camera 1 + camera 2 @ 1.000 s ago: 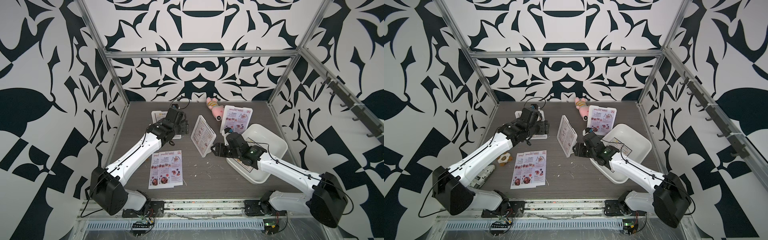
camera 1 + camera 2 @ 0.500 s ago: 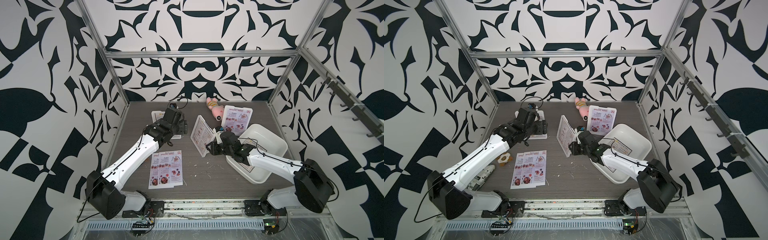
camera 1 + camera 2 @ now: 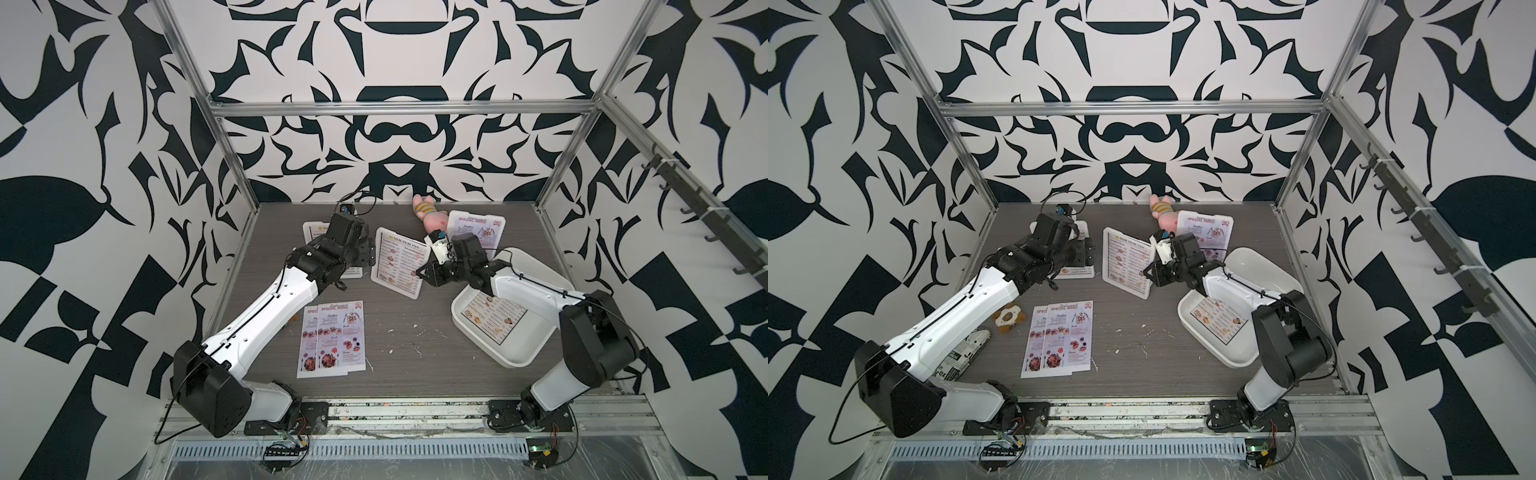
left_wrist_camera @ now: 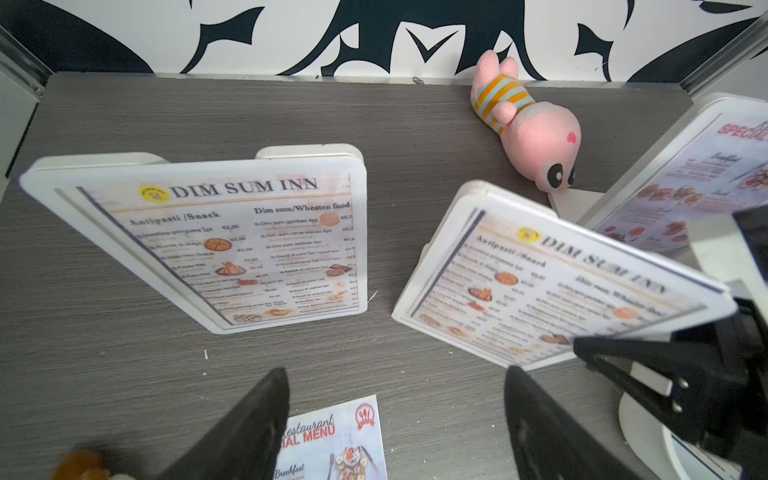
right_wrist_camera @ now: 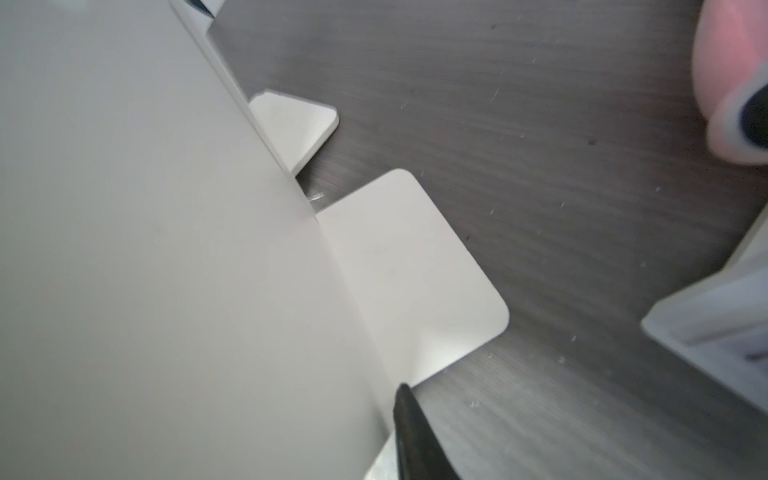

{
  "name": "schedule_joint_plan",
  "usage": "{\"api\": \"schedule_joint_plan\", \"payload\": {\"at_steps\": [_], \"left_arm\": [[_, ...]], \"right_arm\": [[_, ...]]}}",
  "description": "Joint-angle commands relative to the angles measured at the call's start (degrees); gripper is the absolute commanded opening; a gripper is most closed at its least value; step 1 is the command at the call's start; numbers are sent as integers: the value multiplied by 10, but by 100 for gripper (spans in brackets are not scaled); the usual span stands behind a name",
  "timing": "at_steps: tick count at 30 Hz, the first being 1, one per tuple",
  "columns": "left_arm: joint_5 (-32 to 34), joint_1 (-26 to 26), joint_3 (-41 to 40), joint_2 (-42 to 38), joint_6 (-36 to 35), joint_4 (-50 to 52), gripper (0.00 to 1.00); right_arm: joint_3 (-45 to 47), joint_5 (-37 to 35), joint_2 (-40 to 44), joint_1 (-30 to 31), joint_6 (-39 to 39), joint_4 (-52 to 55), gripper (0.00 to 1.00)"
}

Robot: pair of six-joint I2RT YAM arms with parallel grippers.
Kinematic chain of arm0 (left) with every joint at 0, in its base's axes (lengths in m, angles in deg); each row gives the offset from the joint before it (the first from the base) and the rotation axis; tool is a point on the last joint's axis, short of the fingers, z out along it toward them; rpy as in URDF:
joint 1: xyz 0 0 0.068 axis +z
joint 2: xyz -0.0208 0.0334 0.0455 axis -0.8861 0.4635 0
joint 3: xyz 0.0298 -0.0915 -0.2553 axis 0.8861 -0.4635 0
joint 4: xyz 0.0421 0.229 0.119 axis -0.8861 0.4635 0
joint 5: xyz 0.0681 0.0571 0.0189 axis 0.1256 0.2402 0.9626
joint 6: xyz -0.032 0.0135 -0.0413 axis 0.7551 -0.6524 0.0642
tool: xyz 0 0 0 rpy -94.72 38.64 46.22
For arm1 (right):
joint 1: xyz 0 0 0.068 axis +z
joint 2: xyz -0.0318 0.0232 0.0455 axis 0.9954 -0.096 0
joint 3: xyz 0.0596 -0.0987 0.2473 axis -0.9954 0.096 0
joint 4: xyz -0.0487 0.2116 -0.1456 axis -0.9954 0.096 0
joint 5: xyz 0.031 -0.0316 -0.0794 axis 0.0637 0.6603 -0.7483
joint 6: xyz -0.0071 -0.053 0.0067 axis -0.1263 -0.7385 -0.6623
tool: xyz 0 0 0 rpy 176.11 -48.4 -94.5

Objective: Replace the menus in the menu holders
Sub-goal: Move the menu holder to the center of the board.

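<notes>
Right fingers [image 4: 615, 351] pinched an edge of the middle white plastic menu holder [image 4: 507, 199], standing on the grey counter [image 4: 124, 374]. Left fingers [image 4: 257, 424], spread, probably needed to brace it (lightly) before its white DIM SUM INN menu [image 4: 561, 282] slid out.

left gripper [image 4: 395, 374]: jaws wide, hovering | right gripper [image 3: 420, 271]: jaws clamped, arm bent

B/W patterned walls [image 3: 395, 62], aluminium frame [image 3: 395, 109], dark grey wood-grain surface [image 3: 415, 353], hook rail [image 3: 723, 232] on right wall.
</notes>
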Motion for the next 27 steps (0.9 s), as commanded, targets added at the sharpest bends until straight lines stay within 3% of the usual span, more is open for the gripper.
{"api": "schedule_joint_plan", "payload": {"at_steps": [1,8,16,23,27], "left_arm": [[0,1,14,12,-6,15,83],[0,0,8,17,-1,17,83],[2,0,12,23,-3,20,83],[-2,0,1,12,-7,18,83],[-48,-6,-9,17,-2,17,79]], "right_arm": [[-88,114,-36,-14,-89,38,39],[-258,137,-153,-27,-186,172,50],[-388,136,-230,-26,-206,230,55],[-347,117,-152,-31,-212,248,60],[-320,84,-95,-42,-194,263,60]]}}
